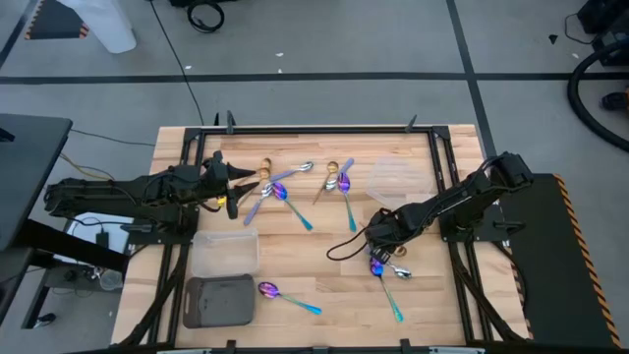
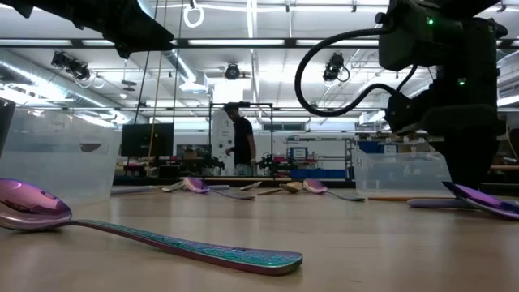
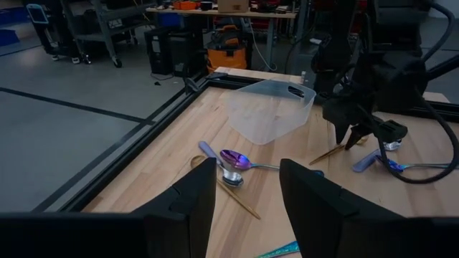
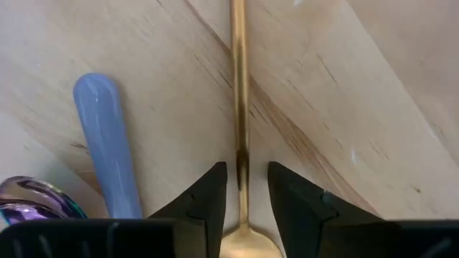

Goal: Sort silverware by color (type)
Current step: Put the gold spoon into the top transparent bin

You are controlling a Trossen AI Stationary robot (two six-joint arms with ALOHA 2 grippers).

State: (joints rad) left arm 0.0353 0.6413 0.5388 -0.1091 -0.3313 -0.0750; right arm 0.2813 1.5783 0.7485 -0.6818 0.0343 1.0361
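My right gripper points down over a small group of spoons near the table's right middle. In the right wrist view its open fingers stand on either side of a gold spoon's handle with a little room each side. A lavender handle and a purple bowl lie beside it. My left gripper hovers open at the table's left, facing a cluster of spoons. More spoons lie flat farther right. One purple spoon with a teal handle lies near the front.
A clear tray sits at the far right and another clear tray at the left front. A dark grey tray lies at the near left edge. A teal-handled spoon lies below my right gripper. A person stands in the room beyond.
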